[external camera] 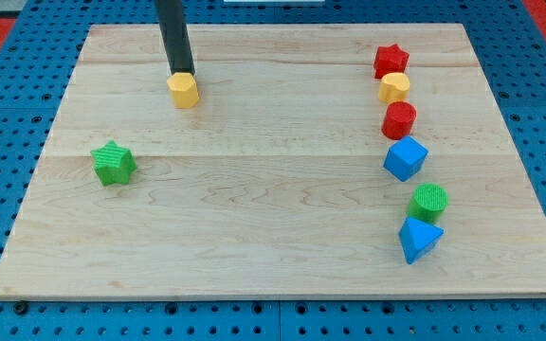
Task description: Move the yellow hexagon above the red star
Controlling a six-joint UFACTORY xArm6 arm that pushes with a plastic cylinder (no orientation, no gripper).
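The yellow hexagon (185,90) lies on the wooden board near the view's top, left of centre. My tip (180,73) stands right at its upper edge, touching or almost touching it. The red star (391,61) lies at the view's upper right, far to the right of the hexagon. Just below the star sits a second yellow block, rounded in shape (394,87), touching or nearly touching it.
Below the star a column runs down the right side: a red cylinder (399,120), a blue cube-like block (405,158), a green cylinder (429,201), a blue triangle (418,239). A green star (113,163) lies at the left. The board's top edge (273,26) is close to the star.
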